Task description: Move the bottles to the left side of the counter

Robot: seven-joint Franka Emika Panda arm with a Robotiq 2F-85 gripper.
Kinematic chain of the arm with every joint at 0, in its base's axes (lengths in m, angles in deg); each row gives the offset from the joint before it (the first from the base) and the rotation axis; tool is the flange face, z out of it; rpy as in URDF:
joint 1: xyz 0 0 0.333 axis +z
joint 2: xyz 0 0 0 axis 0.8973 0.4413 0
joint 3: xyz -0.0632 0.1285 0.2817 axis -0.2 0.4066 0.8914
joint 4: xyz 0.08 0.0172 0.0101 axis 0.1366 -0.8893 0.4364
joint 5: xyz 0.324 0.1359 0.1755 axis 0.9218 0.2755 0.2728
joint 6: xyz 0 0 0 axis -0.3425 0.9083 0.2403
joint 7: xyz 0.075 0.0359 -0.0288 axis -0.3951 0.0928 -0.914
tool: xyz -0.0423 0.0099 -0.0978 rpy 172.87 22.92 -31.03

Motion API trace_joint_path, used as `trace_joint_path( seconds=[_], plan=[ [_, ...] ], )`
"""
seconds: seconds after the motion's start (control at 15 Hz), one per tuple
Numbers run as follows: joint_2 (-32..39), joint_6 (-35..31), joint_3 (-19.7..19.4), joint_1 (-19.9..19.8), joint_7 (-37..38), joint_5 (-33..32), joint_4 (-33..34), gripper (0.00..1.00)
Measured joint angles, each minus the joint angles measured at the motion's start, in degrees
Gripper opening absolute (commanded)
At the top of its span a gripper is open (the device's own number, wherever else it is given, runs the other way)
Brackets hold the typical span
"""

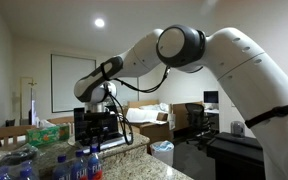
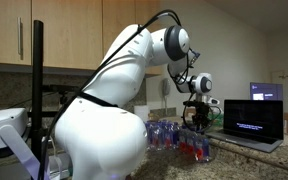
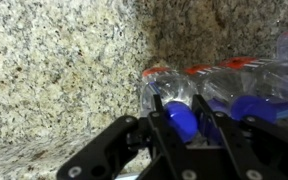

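No writing can be read anywhere. The blue labels on the bottles (image 3: 174, 90) are blurred in the wrist view and too small in both exterior views. In an exterior view the laptop (image 2: 252, 116) screen shows pale lines on a dark ground, too fine to make out.

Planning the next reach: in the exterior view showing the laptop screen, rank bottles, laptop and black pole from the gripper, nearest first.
1. Bottles, just below the gripper, one in its grip.
2. Laptop, off toward the picture's right edge.
3. Black pole, in the foreground near the picture's left edge.
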Motion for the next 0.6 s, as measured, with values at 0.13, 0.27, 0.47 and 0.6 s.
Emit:
trace_joint_path(
  seconds=[0.13, 0.27, 0.47, 0.6],
  plan=[
    [0.0, 0.0, 0.0, 0.0, 0.0, 0.0, 0.0, 0.61],
    [0.0, 0.0, 0.0, 0.0, 0.0, 0.0, 0.1, 0.73],
    [0.0, 0.0, 0.0, 0.0, 0.0, 0.0, 0.8, 0.92],
    [0.0, 0.0, 0.0, 0.0, 0.0, 0.0, 1.1, 0.99]
  ],
)
